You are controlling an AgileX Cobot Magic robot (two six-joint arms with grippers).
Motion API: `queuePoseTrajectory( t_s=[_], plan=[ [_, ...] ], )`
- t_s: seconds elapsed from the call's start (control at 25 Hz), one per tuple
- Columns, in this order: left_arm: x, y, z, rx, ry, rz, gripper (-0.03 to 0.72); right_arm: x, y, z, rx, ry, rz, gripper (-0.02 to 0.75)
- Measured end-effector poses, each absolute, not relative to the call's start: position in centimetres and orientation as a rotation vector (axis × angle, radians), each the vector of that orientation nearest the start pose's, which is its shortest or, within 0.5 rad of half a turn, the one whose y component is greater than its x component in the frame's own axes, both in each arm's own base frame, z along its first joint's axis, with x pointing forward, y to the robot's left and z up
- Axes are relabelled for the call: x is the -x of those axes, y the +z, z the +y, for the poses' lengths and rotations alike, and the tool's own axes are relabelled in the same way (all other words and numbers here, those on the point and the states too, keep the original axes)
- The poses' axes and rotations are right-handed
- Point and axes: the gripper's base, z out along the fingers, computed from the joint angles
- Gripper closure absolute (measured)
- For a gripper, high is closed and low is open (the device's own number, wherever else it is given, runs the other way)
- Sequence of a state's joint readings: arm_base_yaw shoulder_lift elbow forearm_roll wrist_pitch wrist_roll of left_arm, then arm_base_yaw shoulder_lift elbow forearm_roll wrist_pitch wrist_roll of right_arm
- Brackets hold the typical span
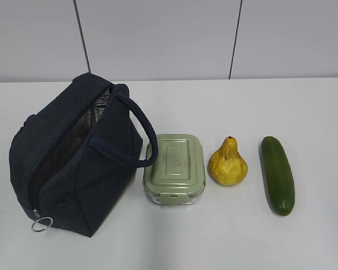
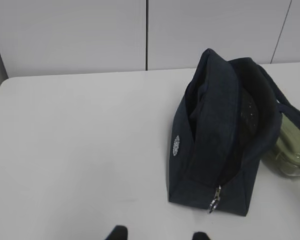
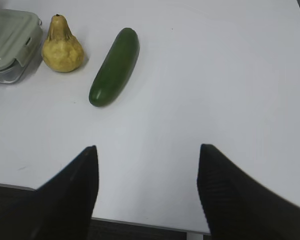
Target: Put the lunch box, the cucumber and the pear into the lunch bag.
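Observation:
The navy lunch bag (image 1: 73, 163) stands at the left with its zipper open, silvery lining showing and a metal ring pull (image 1: 40, 224) at its near end; it also shows in the left wrist view (image 2: 225, 135). The sage-lidded lunch box (image 1: 175, 167) sits right of it, also seen in both wrist views (image 2: 292, 150) (image 3: 10, 42). The yellow pear (image 1: 227, 163) (image 3: 61, 47) and the dark green cucumber (image 1: 278, 174) (image 3: 115, 66) lie further right. My left gripper (image 2: 158, 234) is open and empty, well above the table left of the bag. My right gripper (image 3: 146, 150) is open and empty over the table's near edge. Neither shows in the exterior view.
The white table (image 1: 242, 236) runs back to a pale panelled wall (image 1: 158, 34). Its near edge (image 3: 140, 221) shows under my right gripper.

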State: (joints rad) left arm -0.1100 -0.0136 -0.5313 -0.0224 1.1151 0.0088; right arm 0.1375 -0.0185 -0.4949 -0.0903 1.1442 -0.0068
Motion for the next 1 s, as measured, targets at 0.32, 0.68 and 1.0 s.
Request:
queuePoseTrajectory(
  t_s=[0.32, 0.68, 1.0],
  plan=[
    [-2.1, 30.9, -1.9, -0.114, -0.334, 2.04, 0.447, -1.8, 28.7, -0.1, 0.148, 0.025, 2.117, 0.257],
    [-9.8, 30.1, -3.8, -0.243, -0.423, 2.254, 0.434, -9.1, 29.7, 1.1, 0.16, 0.046, 2.135, 0.257],
    [-17.4, 30.2, -5.3, -0.469, -0.446, 2.368, 0.36, -16.3, 30.1, 2.1, 0.137, 0.061, 2.292, 0.257]
  ],
)
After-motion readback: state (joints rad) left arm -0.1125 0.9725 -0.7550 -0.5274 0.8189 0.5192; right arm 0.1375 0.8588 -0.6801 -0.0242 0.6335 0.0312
